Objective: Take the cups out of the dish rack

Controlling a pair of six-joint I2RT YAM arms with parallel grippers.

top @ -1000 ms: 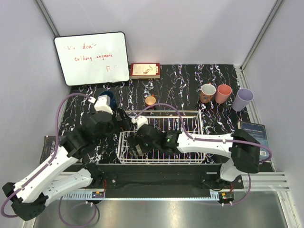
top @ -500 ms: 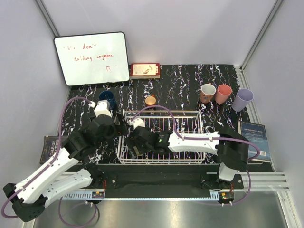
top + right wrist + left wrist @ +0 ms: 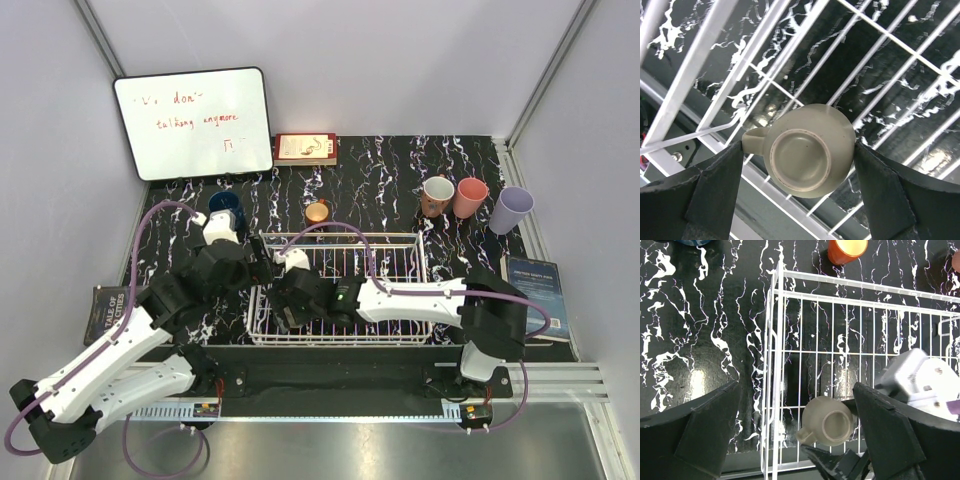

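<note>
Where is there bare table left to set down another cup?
Bare table lies behind the dish rack, between the orange cup and brown mug. Also right of the rack, before the blue book. Crowded: back right, where pink cup and lavender tumbler stand.

Black white-veined table [image 3: 380, 190] carrying a white rack [image 3: 400, 240] at centre, blue mug [image 3: 226, 205] and orange cup [image 3: 317, 212] behind it, brown mug [image 3: 437, 194], pink cup [image 3: 470, 196], lavender tumbler [image 3: 511, 209] far right, book [image 3: 306, 149] at back.

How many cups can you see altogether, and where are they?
6. On the table outside the dish rack: dark blue mug, orange cup, brown mug, salmon-pink cup, lavender tumbler. In the rack's near-left corner: a beige mug, upside down, between the jaws of the right gripper.
</note>
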